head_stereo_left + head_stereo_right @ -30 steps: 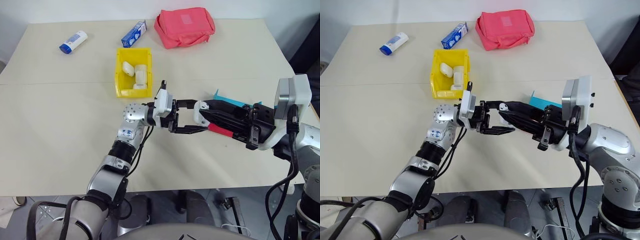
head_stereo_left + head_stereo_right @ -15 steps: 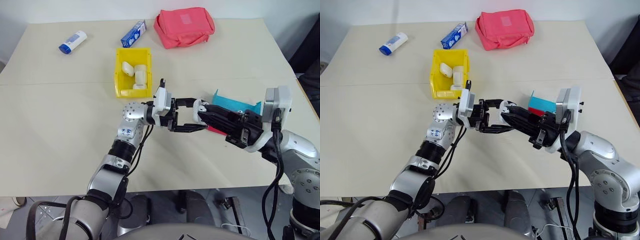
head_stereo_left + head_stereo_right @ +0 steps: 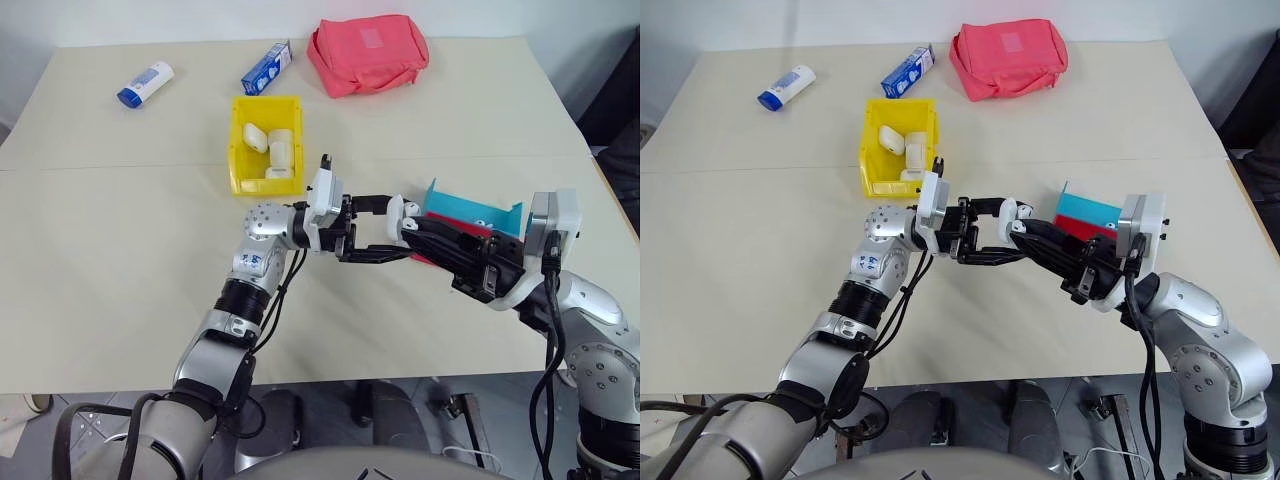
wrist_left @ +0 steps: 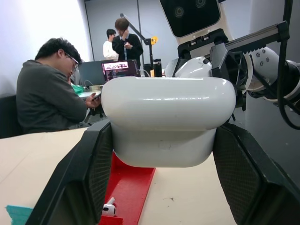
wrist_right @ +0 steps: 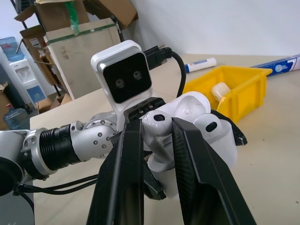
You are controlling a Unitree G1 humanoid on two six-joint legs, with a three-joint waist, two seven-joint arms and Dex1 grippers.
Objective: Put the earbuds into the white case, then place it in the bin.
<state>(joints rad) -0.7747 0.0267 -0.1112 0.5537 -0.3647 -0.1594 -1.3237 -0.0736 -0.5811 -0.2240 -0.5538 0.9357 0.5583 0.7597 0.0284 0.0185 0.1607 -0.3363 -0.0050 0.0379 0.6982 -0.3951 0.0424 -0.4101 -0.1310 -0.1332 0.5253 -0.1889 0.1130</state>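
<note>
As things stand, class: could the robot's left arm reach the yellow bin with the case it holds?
Probably yes. The left gripper, shut on the white case, hangs close beside the bin, with bare table between; only the right gripper at the case must withdraw first.

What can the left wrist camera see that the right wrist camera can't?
Left wrist view's own: people in the room behind, and a red tray with a spare earbud on it. Right wrist view's own: the yellow bin, a white-and-blue tube, cardboard boxes, and the right gripper pinching a second earbud. Shared: the white case, held by the left gripper.
</note>
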